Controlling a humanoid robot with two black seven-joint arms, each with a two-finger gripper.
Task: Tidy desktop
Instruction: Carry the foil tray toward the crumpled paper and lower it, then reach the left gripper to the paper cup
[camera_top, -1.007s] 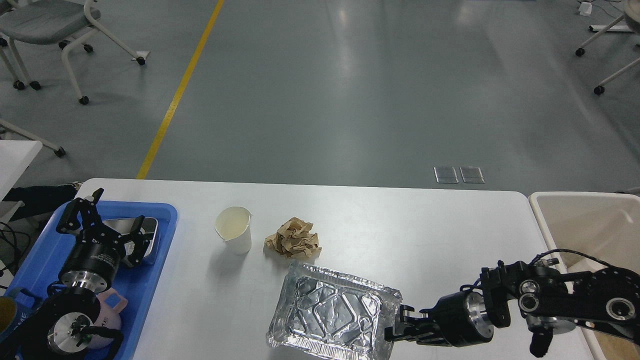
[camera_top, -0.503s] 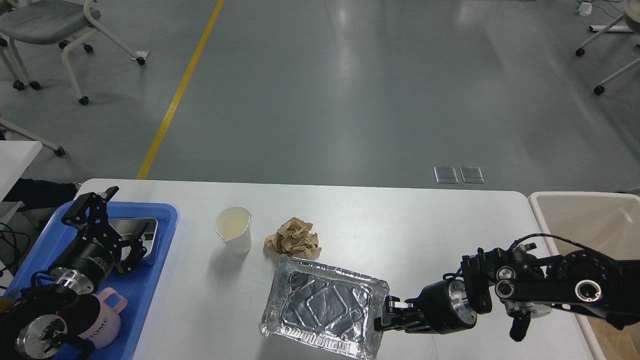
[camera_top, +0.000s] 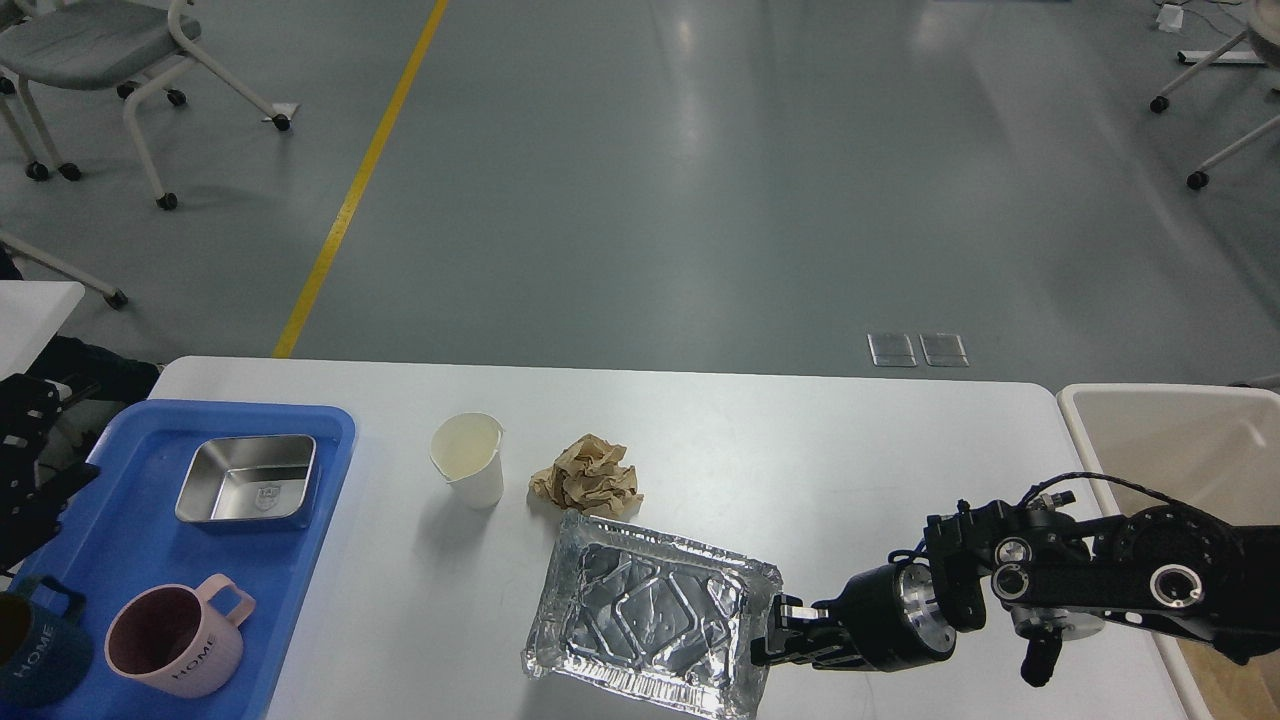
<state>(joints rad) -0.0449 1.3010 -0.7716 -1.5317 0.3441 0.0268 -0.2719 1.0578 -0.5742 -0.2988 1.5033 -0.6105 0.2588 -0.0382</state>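
The white desktop (camera_top: 820, 450) holds a white paper cup (camera_top: 468, 458), a crumpled brown paper ball (camera_top: 587, 476) and a silver foil tray (camera_top: 650, 625) near the front edge. My right gripper (camera_top: 778, 632) is shut on the foil tray's right rim, and its arm comes in from the right. My left gripper (camera_top: 35, 455) is at the far left edge, beside the blue plastic tray (camera_top: 120, 540). Its fingers stand apart and hold nothing. It is partly cut off by the edge of the view.
The blue tray holds a steel box (camera_top: 247, 479), a pink mug (camera_top: 178, 635) and a dark blue mug (camera_top: 35, 650). A cream-white bin (camera_top: 1170, 430) stands off the table's right end. Chairs stand on the floor beyond.
My left arm has pulled back to the left off the blue tray, uncovering the steel box and the pink mug. My right gripper has shifted the foil tray left, towards the paper ball.
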